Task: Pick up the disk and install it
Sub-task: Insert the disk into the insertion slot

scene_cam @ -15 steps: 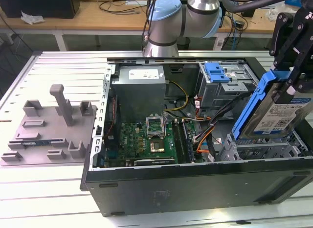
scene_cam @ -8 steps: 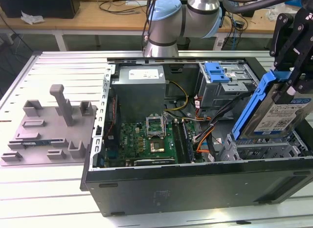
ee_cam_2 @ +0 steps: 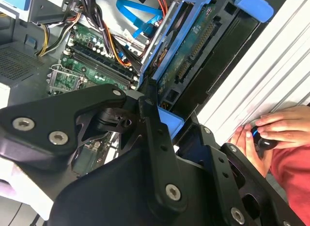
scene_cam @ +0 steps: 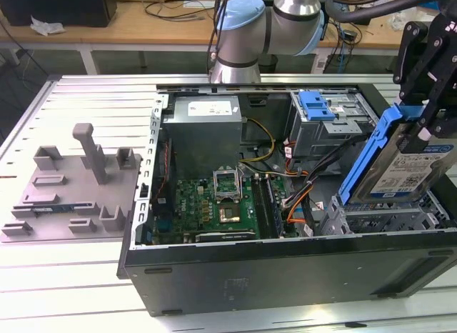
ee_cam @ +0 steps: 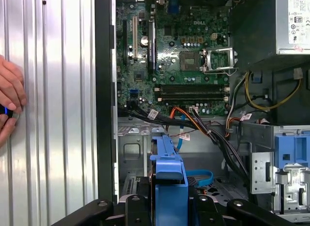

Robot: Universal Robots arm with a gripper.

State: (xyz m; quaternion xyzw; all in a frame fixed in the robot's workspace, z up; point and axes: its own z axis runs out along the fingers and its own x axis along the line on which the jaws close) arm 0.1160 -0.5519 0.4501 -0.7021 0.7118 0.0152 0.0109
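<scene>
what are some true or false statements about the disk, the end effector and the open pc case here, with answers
1. The end effector is shut on the disk. True.
2. The disk lies flat and level. False: it is held tilted, at the end of the case on the exterior view's right.
3. The case is closed. False: it is open, its motherboard exposed.
4. A grey fixture sits on the table, on the exterior view's left of the case. True.
5. A person's hand is at the table beside the case. True.
</scene>
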